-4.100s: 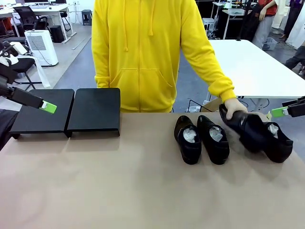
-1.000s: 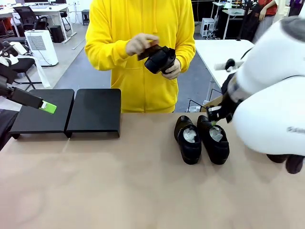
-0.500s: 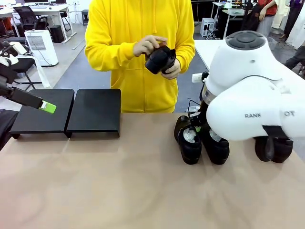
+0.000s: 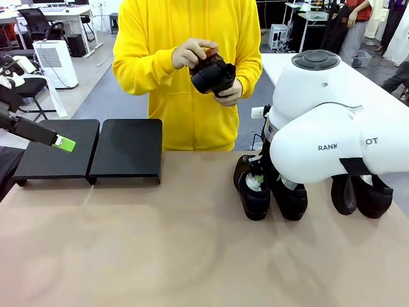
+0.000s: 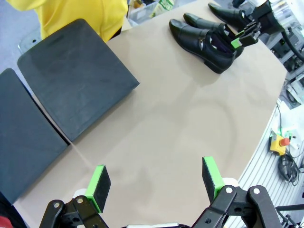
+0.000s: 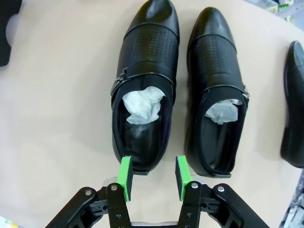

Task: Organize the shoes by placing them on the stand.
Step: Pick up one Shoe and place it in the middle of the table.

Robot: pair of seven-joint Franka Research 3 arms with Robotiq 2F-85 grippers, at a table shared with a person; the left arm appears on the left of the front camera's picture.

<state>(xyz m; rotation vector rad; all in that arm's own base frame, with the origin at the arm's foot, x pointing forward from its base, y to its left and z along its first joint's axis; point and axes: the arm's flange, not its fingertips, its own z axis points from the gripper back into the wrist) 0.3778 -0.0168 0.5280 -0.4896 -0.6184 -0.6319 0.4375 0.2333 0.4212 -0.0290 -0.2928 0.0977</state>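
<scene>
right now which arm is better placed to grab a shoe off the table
Right. The right fingers are open at the heel of a shoe; the left fingers are open over by the stand, far from the shoes.

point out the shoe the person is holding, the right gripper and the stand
shoe in the person's hands (image 4: 214,75): front view, on its black upper.
right gripper (image 6: 153,176): right wrist view, midway between its green pads.
stand (image 4: 126,146): front view, flat top of its right-hand platform.

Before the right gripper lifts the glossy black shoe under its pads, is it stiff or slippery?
Probably stiff: the glossy black shoe keeps its shape, with white paper inside. Its shiny surface may slip on green pads. Heel-held, the toe might dip.
</scene>
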